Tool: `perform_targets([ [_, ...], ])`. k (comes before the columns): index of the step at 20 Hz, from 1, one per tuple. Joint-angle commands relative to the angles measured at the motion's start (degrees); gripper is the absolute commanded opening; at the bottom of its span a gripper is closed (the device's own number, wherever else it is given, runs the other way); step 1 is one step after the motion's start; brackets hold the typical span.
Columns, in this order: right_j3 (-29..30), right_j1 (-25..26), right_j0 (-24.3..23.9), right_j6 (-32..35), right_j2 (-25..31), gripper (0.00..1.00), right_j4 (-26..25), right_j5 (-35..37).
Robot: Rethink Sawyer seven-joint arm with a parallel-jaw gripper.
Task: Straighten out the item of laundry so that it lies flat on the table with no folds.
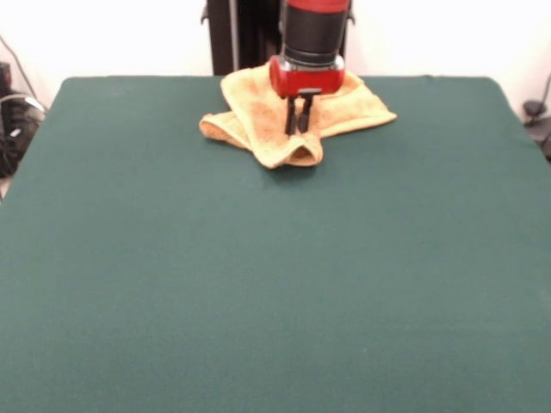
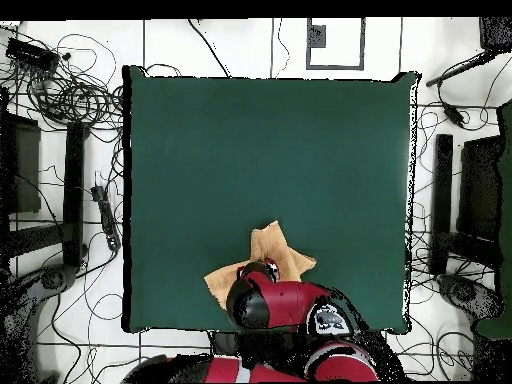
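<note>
The item of laundry is a yellow-orange towel, crumpled and folded over itself near the far edge of the dark green table. One rolled fold bulges at its near side. My gripper hangs straight down over the middle of the towel. Its two black fingers are close together, shut, with their tips at the cloth. I cannot tell whether any cloth is pinched between them. In the overhead view the towel shows partly from under the red arm, near the table's bottom edge. The gripper is hidden there.
The black pedestal rises just behind the towel. Cables and dark equipment lie on the floor around the table. Black stands flank its right side.
</note>
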Motion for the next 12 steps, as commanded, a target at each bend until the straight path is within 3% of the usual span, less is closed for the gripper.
perform_targets([
  [1, -4.8, 14.2, -1.2, 10.2, 3.0, 0.00, 2.6, 0.5],
  [12, -5.0, 12.8, -3.8, 7.7, 3.2, 0.00, 1.2, 4.1],
])
